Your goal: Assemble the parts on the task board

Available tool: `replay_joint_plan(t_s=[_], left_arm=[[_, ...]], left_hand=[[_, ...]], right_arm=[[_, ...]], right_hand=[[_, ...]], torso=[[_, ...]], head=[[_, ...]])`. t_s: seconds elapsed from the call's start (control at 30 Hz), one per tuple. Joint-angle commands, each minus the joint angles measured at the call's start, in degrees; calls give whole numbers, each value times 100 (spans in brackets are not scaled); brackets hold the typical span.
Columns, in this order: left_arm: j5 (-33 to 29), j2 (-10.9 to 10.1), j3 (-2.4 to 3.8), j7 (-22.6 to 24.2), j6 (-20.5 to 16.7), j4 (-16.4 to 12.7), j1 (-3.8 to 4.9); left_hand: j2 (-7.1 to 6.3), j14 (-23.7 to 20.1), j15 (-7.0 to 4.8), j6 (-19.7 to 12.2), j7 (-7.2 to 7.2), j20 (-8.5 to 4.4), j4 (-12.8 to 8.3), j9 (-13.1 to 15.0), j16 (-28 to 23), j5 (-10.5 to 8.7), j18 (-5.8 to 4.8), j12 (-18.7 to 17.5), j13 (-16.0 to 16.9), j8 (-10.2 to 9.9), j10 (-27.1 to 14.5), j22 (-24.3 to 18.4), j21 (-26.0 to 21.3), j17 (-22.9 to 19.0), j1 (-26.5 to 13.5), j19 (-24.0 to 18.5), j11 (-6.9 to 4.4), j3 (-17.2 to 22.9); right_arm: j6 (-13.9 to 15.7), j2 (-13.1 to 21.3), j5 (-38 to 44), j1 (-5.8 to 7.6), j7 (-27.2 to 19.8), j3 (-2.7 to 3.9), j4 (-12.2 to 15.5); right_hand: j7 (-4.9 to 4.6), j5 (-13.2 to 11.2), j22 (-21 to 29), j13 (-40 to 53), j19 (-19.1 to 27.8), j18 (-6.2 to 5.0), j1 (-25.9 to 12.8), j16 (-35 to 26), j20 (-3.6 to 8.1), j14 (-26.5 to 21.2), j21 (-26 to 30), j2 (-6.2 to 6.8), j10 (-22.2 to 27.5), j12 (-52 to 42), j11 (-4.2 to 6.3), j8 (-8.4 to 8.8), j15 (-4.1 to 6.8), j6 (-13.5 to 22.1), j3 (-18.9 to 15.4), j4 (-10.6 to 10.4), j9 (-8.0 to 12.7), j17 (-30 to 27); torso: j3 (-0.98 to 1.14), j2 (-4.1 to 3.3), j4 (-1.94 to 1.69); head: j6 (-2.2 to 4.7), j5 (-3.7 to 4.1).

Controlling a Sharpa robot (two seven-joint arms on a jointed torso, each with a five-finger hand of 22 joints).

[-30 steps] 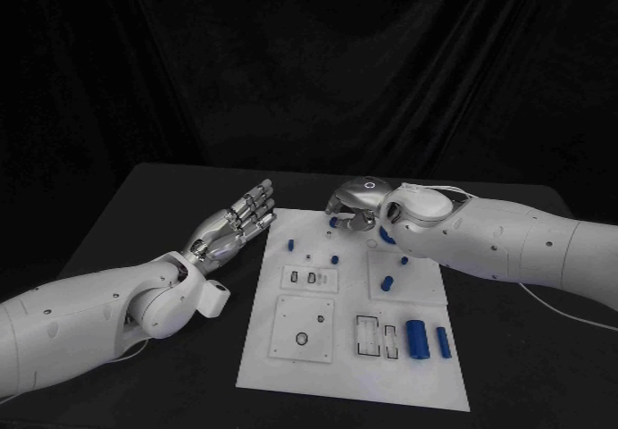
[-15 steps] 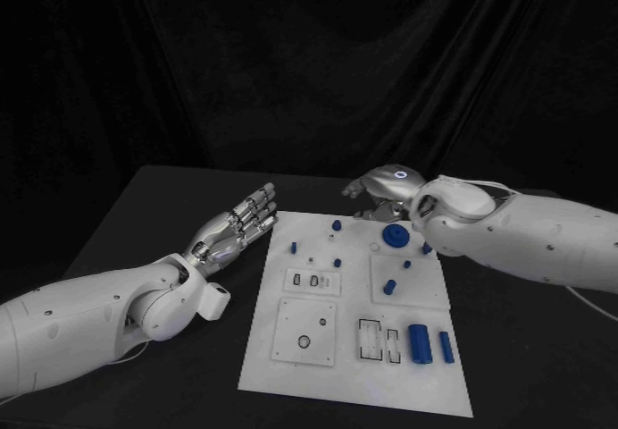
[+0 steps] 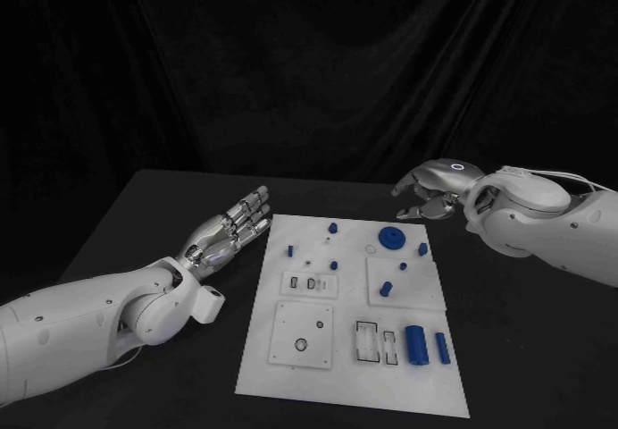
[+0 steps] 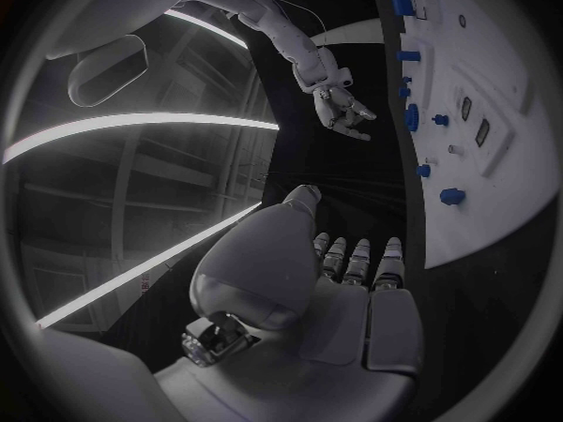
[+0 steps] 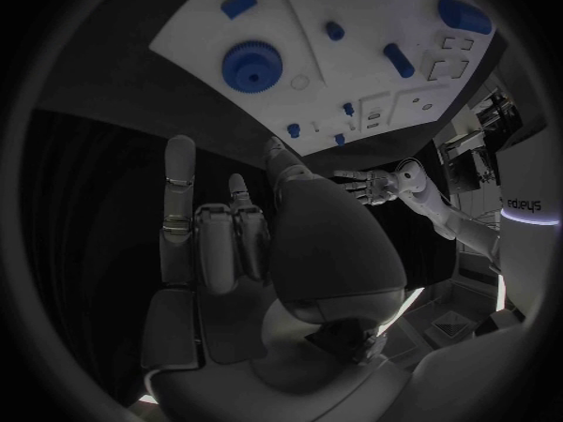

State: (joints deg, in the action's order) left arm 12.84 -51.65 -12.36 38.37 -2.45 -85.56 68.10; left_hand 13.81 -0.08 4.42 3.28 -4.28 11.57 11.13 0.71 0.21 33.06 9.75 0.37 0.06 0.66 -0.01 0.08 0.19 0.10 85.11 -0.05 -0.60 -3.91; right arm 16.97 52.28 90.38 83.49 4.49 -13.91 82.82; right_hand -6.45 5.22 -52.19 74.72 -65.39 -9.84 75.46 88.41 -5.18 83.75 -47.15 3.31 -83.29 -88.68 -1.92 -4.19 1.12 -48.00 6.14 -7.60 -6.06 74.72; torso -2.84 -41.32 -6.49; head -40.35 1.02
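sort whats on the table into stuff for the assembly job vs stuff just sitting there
For the job:
task board
blue round gear-like part
large blue cylinder
smaller blue cylinder
small blue pegs
left hand and right hand, both holding nothing

Just lying about:
nothing apart from the black table itself

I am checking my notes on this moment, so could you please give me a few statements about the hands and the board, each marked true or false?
1. The right hand holds a blue part. False: it holds nothing, off the board's far right corner.
2. The left hand lies beside the task board, fingers straight. True.
3. The round blue gear sits on the board near its far edge. True.
4. The large blue cylinder lies near the board's far edge. False: it lies near the near edge.
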Motion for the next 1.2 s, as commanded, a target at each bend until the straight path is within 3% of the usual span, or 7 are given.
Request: replay_joint_plan(t_s=[0.03,0.17,0.47,0.77,0.93,1.1,1.2], left_arm=[[4,12,4,53,44,-2,-1],[4,5,4,38,58,5,-4],[4,1,4,12,97,17,-13],[4,-5,4,-12,124,15,-16],[4,-9,4,-22,133,7,-17],[4,-5,4,-36,141,10,-17],[4,-1,4,-45,148,13,-17]], left_hand=[[5,8,39,-3,31,53,8,5,-21,32,51,-37,-6,23,1,-8,-19,-10,-48,5,-3,26],[6,8,57,-6,51,67,-10,3,-21,45,52,-37,-6,21,1,-8,-19,-10,-34,5,-11,40],[5,8,66,-10,48,77,-25,2,-21,48,51,-37,-6,20,1,-8,-19,-10,-25,5,-27,50],[5,8,70,-7,41,81,-32,2,-21,50,50,-37,-6,20,1,-8,-19,-10,-21,5,-38,55],[5,8,70,-7,41,81,-32,2,-21,50,50,-37,-6,20,1,-8,-19,-10,-21,5,-38,55],[5,8,73,-12,40,83,-35,1,-21,52,49,-37,-6,18,1,-8,-19,-10,-19,5,-39,58],[5,8,73,-12,40,83,-35,1,-21,52,49,-37,-6,18,1,-8,-19,-10,-19,5,-39,58]], right_arm=[[-427,51,-111,-119,457,-12,-7],[-437,43,-124,-271,466,-17,-97],[-309,-110,-132,-498,348,-18,-306],[-168,-222,-133,-565,218,-18,-425],[-94,-271,-133,-581,146,-18,-460],[-74,-316,-133,-588,101,-18,-489],[-53,-348,-133,-594,75,-18,-518]], right_hand=[[-10,20,-370,1528,-242,141,-122,159,13,625,-387,17,-671,-132,13,29,20,64,-49,-78,-22,1528],[26,34,-522,1528,-334,158,-187,159,33,625,-529,22,-671,-132,45,29,46,96,-66,-122,-33,1528],[61,120,-1361,1528,-966,323,-175,159,131,625,-1454,50,-671,-132,107,-6,137,2,-23,-132,-94,1528],[64,394,-1529,1528,-1067,351,-117,159,154,625,-1611,30,-671,-132,122,7,155,-4,29,-87,-107,1528],[19,600,-1561,1528,-1064,354,-80,159,146,625,-1615,-7,-671,-132,93,-3,137,-46,72,-54,-122,1528],[-8,905,-1611,1528,-1071,357,-62,159,127,625,-1632,-31,-671,-132,68,7,115,-58,119,-19,-129,1528],[-10,955,-1615,1528,-1068,356,-57,159,124,625,-1628,-35,-671,-132,67,9,113,-60,130,-11,-129,1528]], torso=[[-29,20,37],[-37,27,75],[-32,22,42],[-36,14,54],[-43,13,49],[-46,16,32],[-47,24,40]], head=[[-12,-34],[-25,-63],[-54,-25],[-92,-29],[-94,-27],[-102,7],[-125,26]])
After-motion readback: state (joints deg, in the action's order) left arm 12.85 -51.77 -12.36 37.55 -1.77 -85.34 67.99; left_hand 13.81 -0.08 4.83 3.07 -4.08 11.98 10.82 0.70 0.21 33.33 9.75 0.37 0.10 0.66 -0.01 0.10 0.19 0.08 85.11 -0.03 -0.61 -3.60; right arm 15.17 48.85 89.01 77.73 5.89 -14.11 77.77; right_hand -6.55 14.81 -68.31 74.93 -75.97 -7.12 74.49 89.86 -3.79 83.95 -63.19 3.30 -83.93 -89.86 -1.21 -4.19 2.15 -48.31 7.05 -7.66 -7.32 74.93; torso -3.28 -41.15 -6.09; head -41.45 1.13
